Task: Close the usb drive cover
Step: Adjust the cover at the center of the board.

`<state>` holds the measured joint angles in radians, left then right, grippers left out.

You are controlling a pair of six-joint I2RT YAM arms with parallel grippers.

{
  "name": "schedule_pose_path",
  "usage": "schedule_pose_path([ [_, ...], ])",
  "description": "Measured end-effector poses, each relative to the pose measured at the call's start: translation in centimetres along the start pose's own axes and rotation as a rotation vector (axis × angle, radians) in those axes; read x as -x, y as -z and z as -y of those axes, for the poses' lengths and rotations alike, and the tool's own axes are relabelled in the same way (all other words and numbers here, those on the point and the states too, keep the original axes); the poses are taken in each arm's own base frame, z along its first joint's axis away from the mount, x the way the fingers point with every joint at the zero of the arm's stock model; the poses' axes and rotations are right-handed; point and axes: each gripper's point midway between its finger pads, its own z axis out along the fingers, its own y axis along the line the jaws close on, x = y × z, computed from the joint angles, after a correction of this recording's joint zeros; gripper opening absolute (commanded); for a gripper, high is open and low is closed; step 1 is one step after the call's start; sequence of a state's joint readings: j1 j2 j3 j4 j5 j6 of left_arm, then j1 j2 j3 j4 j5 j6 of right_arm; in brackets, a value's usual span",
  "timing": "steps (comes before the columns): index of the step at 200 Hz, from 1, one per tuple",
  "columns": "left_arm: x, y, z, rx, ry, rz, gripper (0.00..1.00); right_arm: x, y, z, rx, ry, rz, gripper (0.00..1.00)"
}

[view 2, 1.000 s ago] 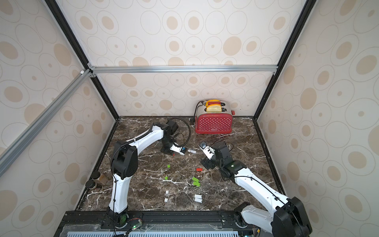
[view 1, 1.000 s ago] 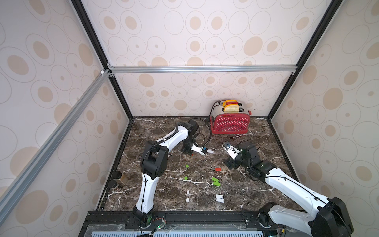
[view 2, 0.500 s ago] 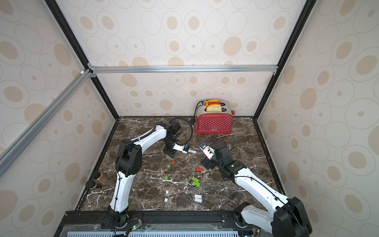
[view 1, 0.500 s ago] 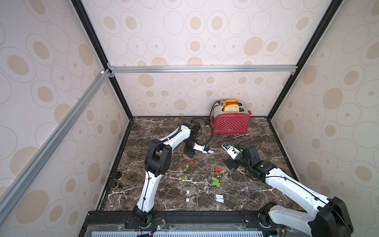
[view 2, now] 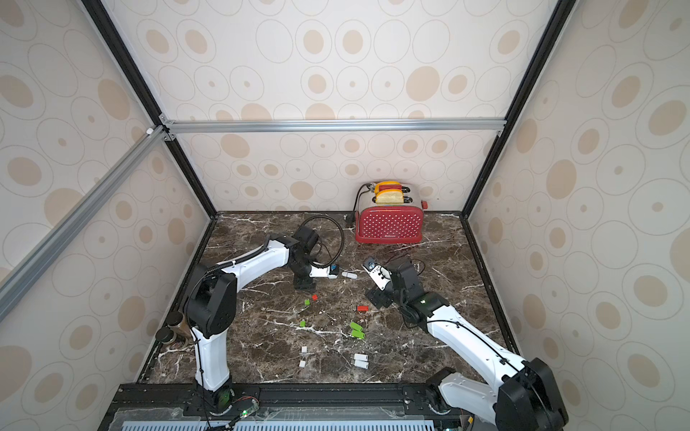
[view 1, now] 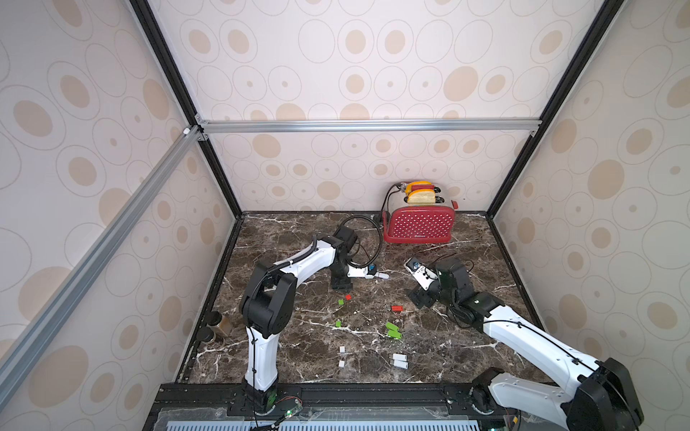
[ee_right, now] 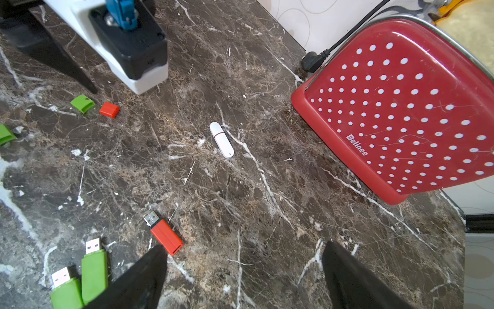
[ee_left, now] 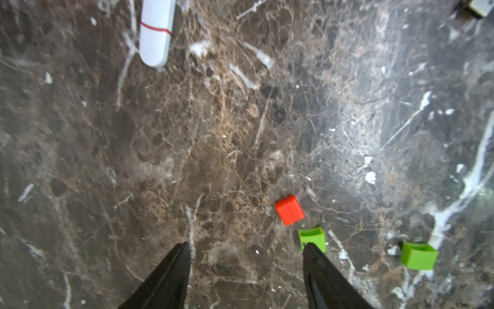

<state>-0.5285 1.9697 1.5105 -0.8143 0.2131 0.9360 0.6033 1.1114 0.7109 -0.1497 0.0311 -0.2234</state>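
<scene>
A white usb drive (view 1: 381,276) (view 2: 349,275) with a red ring lies flat on the marble table, its cover on; it also shows in the wrist views (ee_left: 156,32) (ee_right: 222,139). My left gripper (ee_left: 246,244) (view 1: 341,285) stands open just left of it, apart from it, with nothing held between the fingers. My right gripper (ee_right: 244,247) (view 1: 420,298) is open too, low over the table to the right, empty, with a red uncapped usb drive (ee_right: 165,235) (view 1: 396,308) beside one finger.
A loose red cap (ee_left: 290,210) (view 1: 348,297) and two green caps (ee_left: 311,238) (ee_left: 418,255) lie near the left gripper. Two uncapped green drives (view 1: 392,330), white drives (view 1: 399,360) and white caps (view 1: 342,349) lie nearer the front. A red toaster (view 1: 420,225) stands at the back.
My left gripper has moved a little, and the white usb drive still rests in the same place on the table. The right arm has not moved.
</scene>
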Motion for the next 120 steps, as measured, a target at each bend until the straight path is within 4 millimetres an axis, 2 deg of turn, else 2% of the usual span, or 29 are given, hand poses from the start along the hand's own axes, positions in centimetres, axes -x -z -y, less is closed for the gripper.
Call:
schedule_pose_path([
  [46, 0.0, -0.3, -0.4, 0.048, 0.133, 0.000, 0.69, 0.0, 0.0, 0.0, 0.000, -0.003, -0.001, 0.94],
  [67, 0.7, -0.2, -0.5, 0.082, 0.212, -0.017, 0.69, 0.0, 0.0, 0.0, 0.000, -0.003, -0.001, 0.94],
  [99, 2.1, 0.0, 0.2, 0.093, 0.337, -0.044, 0.65, 0.0, 0.0, 0.0, -0.001, -0.003, -0.001, 0.94],
  [120, 2.3, -0.4, 0.2, 0.104, 0.413, -0.073, 0.63, 0.0, 0.0, 0.0, 0.000, -0.004, -0.001, 0.94],
])
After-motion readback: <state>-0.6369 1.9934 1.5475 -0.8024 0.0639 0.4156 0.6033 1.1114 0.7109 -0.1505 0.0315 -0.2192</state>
